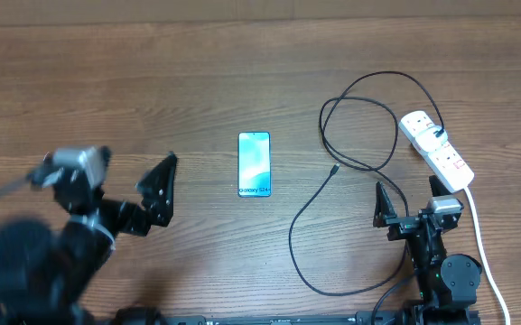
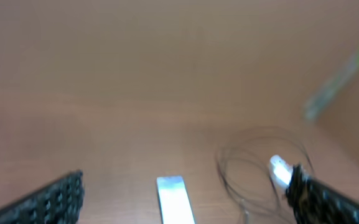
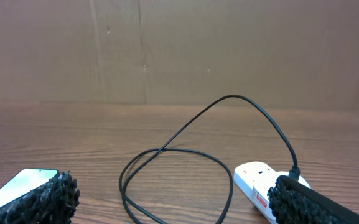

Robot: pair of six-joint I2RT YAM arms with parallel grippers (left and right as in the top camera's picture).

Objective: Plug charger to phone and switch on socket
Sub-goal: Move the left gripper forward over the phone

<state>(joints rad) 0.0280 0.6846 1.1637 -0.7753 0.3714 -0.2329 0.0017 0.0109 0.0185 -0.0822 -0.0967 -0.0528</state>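
The phone (image 1: pixel 254 164) lies flat at the table's middle, its blue screen up. The black charger cable (image 1: pixel 361 135) runs from the white socket strip (image 1: pixel 436 147) at the right, loops, and ends in a small connector (image 1: pixel 332 169) lying right of the phone. My left gripper (image 1: pixel 158 191) is open and empty, left of the phone; its blurred view shows the phone (image 2: pixel 175 200), cable (image 2: pixel 254 171) and strip (image 2: pixel 278 169). My right gripper (image 1: pixel 411 206) is open and empty, below the strip; its view shows the cable loop (image 3: pixel 174 163), the strip (image 3: pixel 257 180) and the phone's corner (image 3: pixel 18 185).
The strip's thick white cord (image 1: pixel 482 239) runs down the right side past the right arm. A long slack run of the black cable (image 1: pixel 298 244) curves toward the front edge. A brown wall (image 3: pixel 179 50) backs the wooden table (image 1: pixel 152 90).
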